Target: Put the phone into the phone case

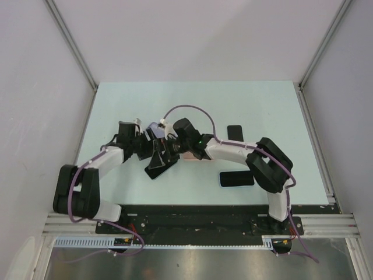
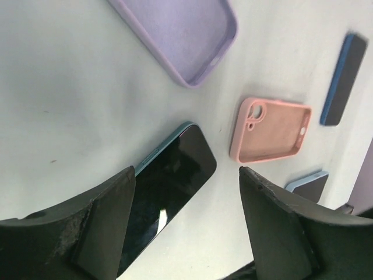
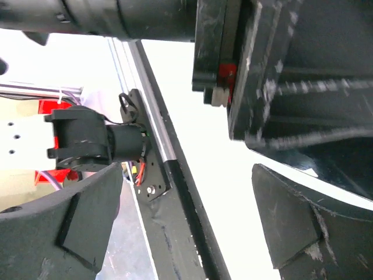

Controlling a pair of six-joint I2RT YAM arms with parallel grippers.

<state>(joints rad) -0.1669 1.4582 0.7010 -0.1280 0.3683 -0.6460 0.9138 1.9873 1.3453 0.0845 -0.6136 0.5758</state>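
A phone (image 2: 172, 175) with a black screen and a blue edge lies flat on the table. It sits partly under the left finger of my left gripper (image 2: 186, 170), which hovers open above it without holding anything. An empty lilac phone case (image 2: 186, 35) lies beyond the phone, and an empty pink phone case (image 2: 271, 129) lies to its right, both with the hollow side up. My right gripper (image 3: 187, 169) is open and empty. In the top view it is right beside the left gripper (image 1: 150, 150) at mid-table, facing that arm's black fingers (image 3: 274, 76).
Two more dark phones lie on the right half of the table, one further back (image 1: 234, 133) and one nearer (image 1: 236, 178). The table's near edge with its black rail (image 3: 175, 192) and the left arm's base (image 3: 81, 140) show in the right wrist view.
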